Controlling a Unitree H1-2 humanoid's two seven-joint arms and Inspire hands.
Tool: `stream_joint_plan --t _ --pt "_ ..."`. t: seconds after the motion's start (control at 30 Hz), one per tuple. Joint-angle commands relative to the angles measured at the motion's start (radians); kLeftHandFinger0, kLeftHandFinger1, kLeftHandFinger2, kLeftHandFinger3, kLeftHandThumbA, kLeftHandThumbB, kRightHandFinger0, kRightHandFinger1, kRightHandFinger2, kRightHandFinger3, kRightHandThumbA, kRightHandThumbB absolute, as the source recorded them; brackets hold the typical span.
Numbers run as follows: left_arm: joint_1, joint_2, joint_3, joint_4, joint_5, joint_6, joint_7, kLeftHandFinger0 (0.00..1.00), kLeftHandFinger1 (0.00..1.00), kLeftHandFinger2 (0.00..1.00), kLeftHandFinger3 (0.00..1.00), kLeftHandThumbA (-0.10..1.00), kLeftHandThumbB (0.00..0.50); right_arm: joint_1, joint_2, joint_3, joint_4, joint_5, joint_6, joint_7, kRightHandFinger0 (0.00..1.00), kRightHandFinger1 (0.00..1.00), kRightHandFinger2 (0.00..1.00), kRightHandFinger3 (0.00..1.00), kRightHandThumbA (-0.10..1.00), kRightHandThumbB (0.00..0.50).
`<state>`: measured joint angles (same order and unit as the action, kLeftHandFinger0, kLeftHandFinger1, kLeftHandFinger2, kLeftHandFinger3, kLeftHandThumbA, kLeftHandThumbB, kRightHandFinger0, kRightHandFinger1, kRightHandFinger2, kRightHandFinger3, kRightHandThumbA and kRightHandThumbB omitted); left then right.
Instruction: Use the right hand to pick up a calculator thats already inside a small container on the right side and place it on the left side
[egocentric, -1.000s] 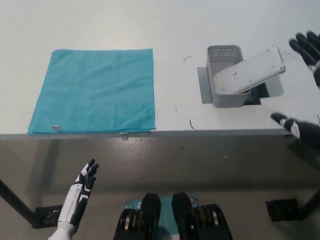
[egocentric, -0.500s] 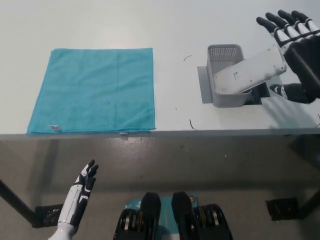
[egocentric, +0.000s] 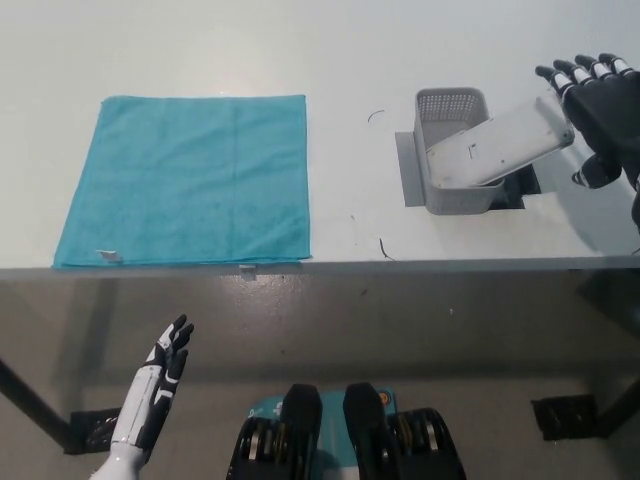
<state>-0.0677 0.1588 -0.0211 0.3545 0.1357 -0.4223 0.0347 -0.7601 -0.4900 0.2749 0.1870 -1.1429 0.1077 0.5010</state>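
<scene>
On the white table (egocentric: 300, 60), the black right hand (egocentric: 600, 110), fingers spread and empty, had drawn beside the calculator (egocentric: 498, 142) propped in the grey container (egocentric: 448, 108), ready to grasp; the white left hand (egocentric: 160, 385) rested open below.

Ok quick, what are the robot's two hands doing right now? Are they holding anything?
Left hand: open, holding nothing, down below the table edge.
Right hand: open, fingers spread, beside the calculator, not holding it.

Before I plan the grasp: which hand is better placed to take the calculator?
Right hand: open beside the calculator that juts from the container. The left hand hangs below the table edge.
</scene>
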Motion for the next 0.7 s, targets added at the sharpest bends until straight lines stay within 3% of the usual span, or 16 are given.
stream_joint_plan --t 0.0,0.23,0.4,0.67 --pt "0.001 0.015 -0.008 -0.029 0.011 -0.048 0.032 1.0 1.0 1.0 1.0 1.0 0.223 -0.081 -0.008 0.016 0.042 -0.032 0.033 -0.063 1.0 1.0 1.0 1.0 1.0 0.5" --pt "0.004 0.02 -0.014 -0.028 0.018 -0.048 0.039 1.0 1.0 1.0 1.0 1.0 0.212 -0.111 0.025 0.046 0.07 -0.022 0.026 -0.135 1.0 1.0 1.0 1.0 1.0 0.5" --pt "0.007 0.016 -0.011 -0.029 0.005 -0.048 0.033 1.0 1.0 1.0 1.0 1.0 0.237 -0.128 0.047 0.063 0.085 -0.024 0.035 -0.14 1.0 1.0 1.0 1.0 1.0 0.5" --pt "0.006 0.02 -0.018 -0.028 0.01 -0.048 0.038 1.0 1.0 1.0 1.0 1.0 0.218 -0.15 0.078 0.088 0.136 -0.017 0.03 -0.186 1.0 1.0 1.0 1.0 1.0 0.5"
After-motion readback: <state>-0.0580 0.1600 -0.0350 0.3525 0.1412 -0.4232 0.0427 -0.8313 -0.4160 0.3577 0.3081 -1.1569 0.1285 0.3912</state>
